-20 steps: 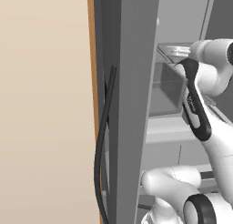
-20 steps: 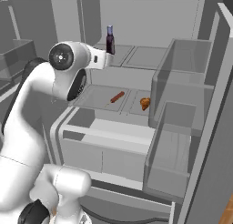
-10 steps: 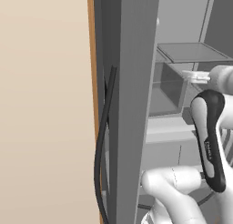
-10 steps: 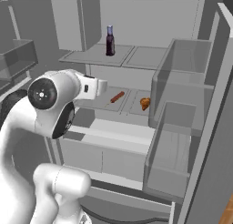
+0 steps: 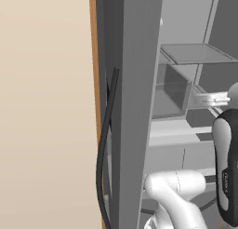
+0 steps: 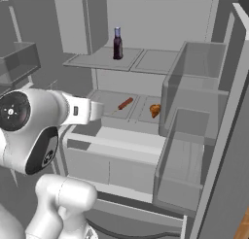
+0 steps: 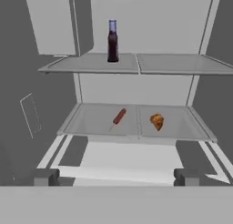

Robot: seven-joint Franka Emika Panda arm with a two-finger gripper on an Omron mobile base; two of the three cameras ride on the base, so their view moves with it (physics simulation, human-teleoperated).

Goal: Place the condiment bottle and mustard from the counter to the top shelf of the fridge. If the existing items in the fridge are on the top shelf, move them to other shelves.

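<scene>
While the pincer (image 7: 116, 177) stood open and empty before the open fridge, the condiment bottle (image 7: 112, 41) stood upright on the top shelf (image 7: 182, 63), left half, above and ahead of the pincer, with a red sausage (image 7: 119, 116) and croissant (image 7: 157, 121) one shelf below the bottle.

Dark purple bottle (image 7: 112, 41) — red sausage (image 7: 119, 116), orange pastry (image 7: 157, 120).
</scene>
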